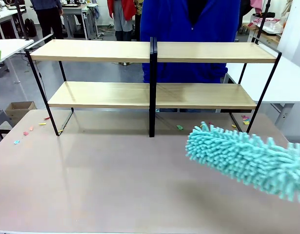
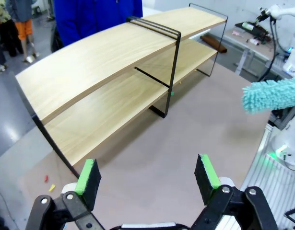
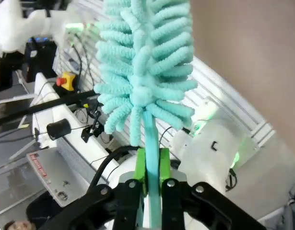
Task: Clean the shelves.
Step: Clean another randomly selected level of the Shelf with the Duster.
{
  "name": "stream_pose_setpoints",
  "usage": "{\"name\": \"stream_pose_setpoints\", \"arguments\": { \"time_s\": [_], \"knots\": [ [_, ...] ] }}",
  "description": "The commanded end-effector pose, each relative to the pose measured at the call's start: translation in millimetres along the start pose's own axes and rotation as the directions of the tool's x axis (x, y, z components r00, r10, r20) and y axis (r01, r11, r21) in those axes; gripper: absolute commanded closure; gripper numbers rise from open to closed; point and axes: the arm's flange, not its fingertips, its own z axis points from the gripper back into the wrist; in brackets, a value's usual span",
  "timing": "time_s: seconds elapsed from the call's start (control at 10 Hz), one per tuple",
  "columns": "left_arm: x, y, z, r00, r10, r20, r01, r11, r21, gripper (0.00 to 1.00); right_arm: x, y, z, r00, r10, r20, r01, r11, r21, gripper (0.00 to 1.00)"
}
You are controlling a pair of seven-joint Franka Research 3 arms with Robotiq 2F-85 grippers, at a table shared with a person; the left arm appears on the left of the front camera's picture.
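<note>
Two-tier wooden shelves (image 1: 150, 51) standing at far side of bench (image 1: 91, 180), person in blue (image 1: 189, 19) behind, left fingers (image 2: 88, 176) spread wide, empty, right fingers (image 3: 140, 165) clamped on teal duster (image 1: 245, 156) handle, near right.

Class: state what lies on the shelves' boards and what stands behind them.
Both boards of the shelves are bare. Behind stands a person in blue, partly covered by the boards.
</note>
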Motion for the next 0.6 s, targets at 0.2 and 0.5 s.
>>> {"name": "stream_pose_setpoints", "arguments": {
  "time_s": [0.2, 0.5],
  "knots": [
    [-0.9, 0.9, -1.3, 1.000, -0.008, 0.009, 0.008, 1.000, -0.013, 0.00, 96.3, -53.9, -126.9, 0.998, -0.056, 0.023, 0.058, 0.996, -0.067, 0.88],
    [-0.9, 0.9, -1.3, 1.000, -0.008, 0.009, 0.008, 1.000, -0.013, 0.00, 130.1, -45.8, -74.5, 0.999, -0.048, -0.005, 0.048, 0.997, -0.064, 0.88]
  ]
}}
